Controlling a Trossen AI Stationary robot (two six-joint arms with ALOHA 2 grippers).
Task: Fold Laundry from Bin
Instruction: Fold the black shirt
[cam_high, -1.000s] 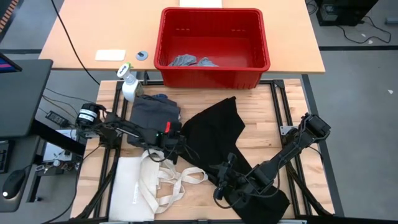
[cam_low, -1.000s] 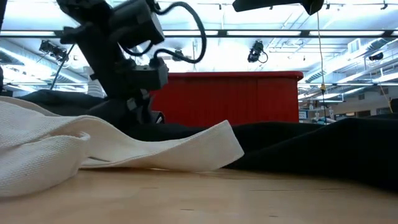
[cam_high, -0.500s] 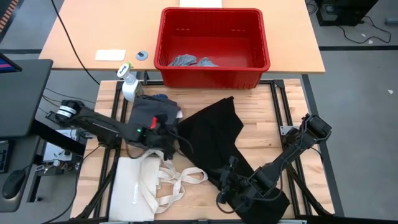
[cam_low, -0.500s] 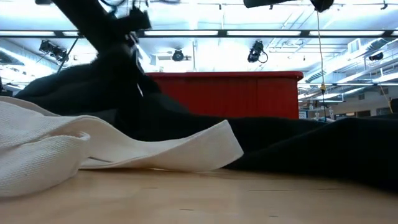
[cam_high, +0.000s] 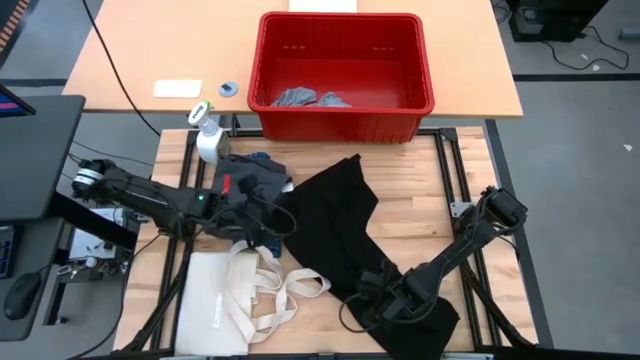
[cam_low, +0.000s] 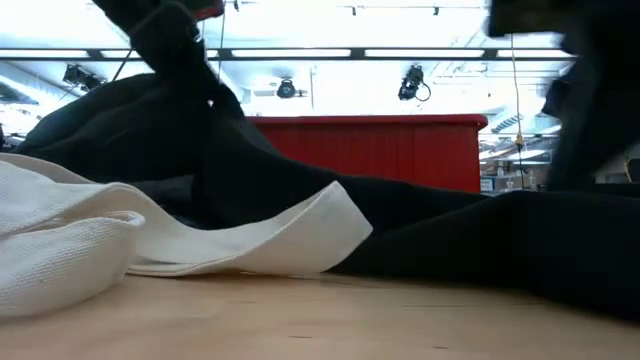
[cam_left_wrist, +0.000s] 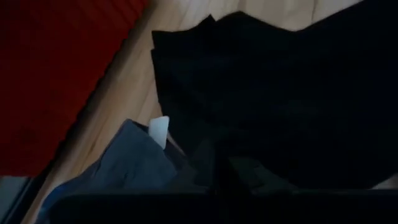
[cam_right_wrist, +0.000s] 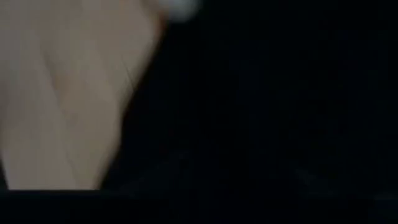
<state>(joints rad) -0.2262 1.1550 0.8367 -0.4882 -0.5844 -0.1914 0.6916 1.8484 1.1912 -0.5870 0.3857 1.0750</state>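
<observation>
Left claw (cam_high: 268, 218) stretches low, clenched on the dark gray garment; right claw low on the large black cloth garment's (cam_high: 345, 225) rumpled near end, grip unclear.

**What the views leave unclear**

The right hand (cam_high: 368, 300) sits low against the large black piece (cam_high: 345, 225), and its fingers cannot be made out against the dark cloth. In the right wrist view, black fabric fills most of the picture and everything is blurred. The low view shows a smeared dark shape at its right edge. The left hand (cam_high: 268, 222) is partly buried in dark cloth. The tote bag (cam_high: 215, 305) is cut off by the high view's bottom edge.
</observation>
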